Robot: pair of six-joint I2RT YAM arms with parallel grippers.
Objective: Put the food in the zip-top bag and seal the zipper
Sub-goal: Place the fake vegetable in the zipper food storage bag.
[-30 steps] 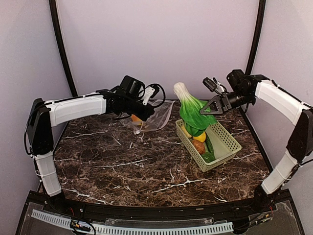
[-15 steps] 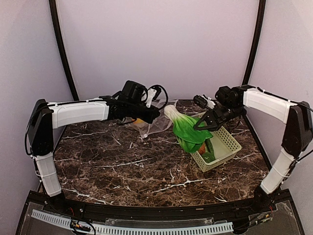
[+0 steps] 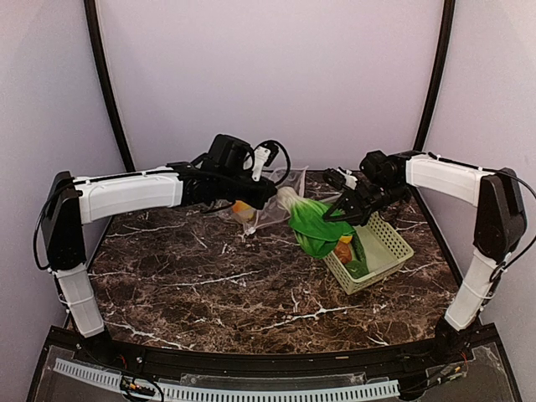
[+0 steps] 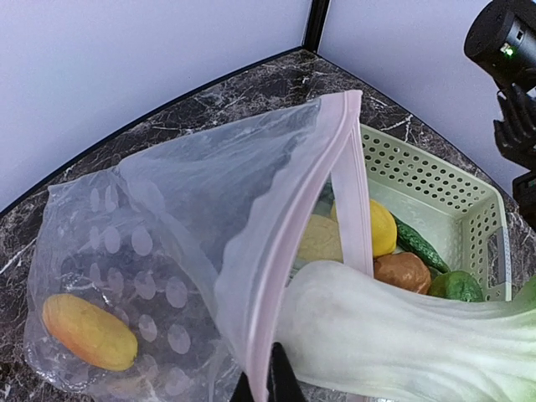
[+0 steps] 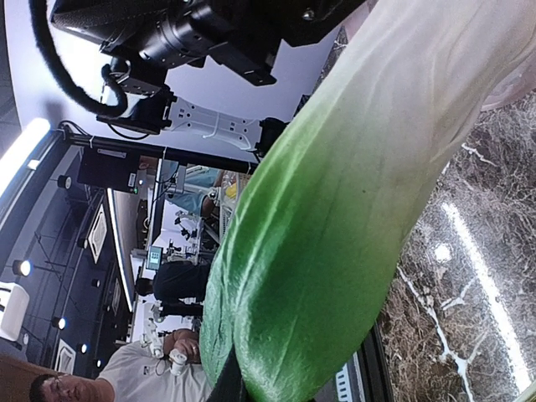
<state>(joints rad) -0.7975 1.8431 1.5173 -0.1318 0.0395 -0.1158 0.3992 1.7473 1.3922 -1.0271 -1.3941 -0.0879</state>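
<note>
Screening the basket (image 3: 383,239), bok choy (image 3: 314,226) seemingly touches the bag (image 4: 151,209)

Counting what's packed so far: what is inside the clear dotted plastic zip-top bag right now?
One orange oblong piece lies inside the clear dotted bag. The white stem of the green bok choy reaches its mouth; whether it is in yet is unclear. Crumpled plastic hides the bottom corner.

It is a robot lab. White walls (image 3: 268,75) enclose the marble table (image 3: 209,285). People (image 5: 180,280) and ceiling lights (image 5: 21,151) show beyond.
</note>
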